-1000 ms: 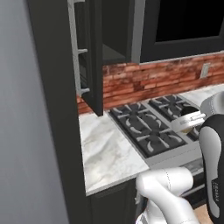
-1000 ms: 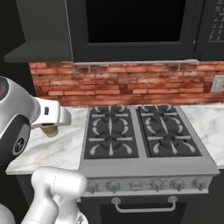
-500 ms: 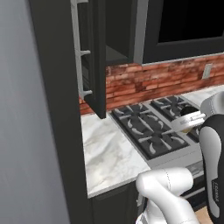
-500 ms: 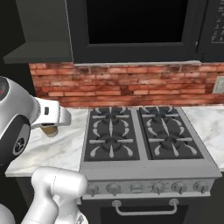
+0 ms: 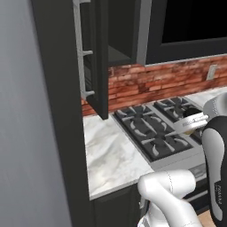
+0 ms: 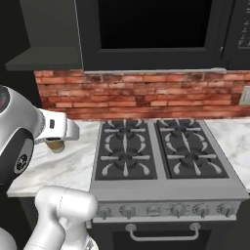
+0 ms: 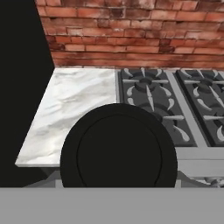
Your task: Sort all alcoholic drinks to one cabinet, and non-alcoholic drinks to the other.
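Paper coffee cup point(image 7: 119, 146): its dark round lid is sitting right under the hand camera, blocking the lower middle of the hand view. In the right base view a tan cup bottom point(image 6: 56, 146) is showing just below the white hand, above the left worktop. In the left base view the cup point(image 5: 191, 127) is peeking out tan beneath the hand, over the near edge of the stove.

Pincer point(image 6: 57, 142): carrying the cup up off the surface. The fingers are hidden behind the lid and the hand, so their exact spacing cannot be told, but the cup is hanging there with the hand.

Marble worktop point(image 7: 74, 100): lying beyond the cup, a bare white slab running from its front edge back to the brick wall. Its left edge is ending at a dark upright panel point(image 7: 22, 87); its right edge is butting the stove.

Gas stove point(image 6: 158, 154): four black grated burners, standing flush with the worktop, with a row of knobs point(image 6: 161, 211) along its front and an oven handle below.

Cabinet door point(image 5: 95, 57): hanging open above the left worktop in the left base view, its lower corner reaching down close over the slab. The cabinet interior point(image 5: 119, 31) behind it is looking dark.

Brick backsplash point(image 6: 141, 95): closing off the far side.

Dark microwave point(image 6: 151, 34): overhanging the stove.
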### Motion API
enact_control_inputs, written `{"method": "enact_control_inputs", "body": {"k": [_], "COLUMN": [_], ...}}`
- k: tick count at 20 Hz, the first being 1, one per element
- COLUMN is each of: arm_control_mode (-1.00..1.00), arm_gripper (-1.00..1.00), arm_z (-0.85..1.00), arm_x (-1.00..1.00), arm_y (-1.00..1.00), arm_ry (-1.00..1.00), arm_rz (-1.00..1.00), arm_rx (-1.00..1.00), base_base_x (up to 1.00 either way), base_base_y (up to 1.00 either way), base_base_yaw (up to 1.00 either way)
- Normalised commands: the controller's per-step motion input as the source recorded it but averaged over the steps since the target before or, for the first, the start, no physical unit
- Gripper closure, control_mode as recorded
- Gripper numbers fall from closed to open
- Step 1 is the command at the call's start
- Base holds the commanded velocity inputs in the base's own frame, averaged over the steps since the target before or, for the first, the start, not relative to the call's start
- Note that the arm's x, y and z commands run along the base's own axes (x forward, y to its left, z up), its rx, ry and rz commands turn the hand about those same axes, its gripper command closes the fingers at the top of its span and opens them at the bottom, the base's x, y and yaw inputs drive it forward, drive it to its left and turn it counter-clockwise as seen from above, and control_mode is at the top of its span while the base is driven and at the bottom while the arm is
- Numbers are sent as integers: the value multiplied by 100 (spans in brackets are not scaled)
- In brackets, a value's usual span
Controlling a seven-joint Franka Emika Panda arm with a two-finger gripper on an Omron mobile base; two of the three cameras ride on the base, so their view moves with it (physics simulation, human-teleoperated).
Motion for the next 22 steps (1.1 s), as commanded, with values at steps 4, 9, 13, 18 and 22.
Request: {"method": "enact_control_inputs", "body": {"k": [4,9,13,18,22], "arm_control_mode": [100,100,100,100,-100], "arm_gripper": [100,100,100,100,100], "arm_z": [0,0,0,0,-4], "arm_x": [0,0,0,0,2], "arm_y": [0,0,0,0,8], "arm_ry": [0,0,0,0,0], "arm_rz": [0,0,0,0,4], "arm_rx": [0,0,0,0,-1], "base_base_x": [8,7,5,4,2], "base_base_y": [22,18,16,13,7], "base_base_yaw": [6,5,5,7,4]}}
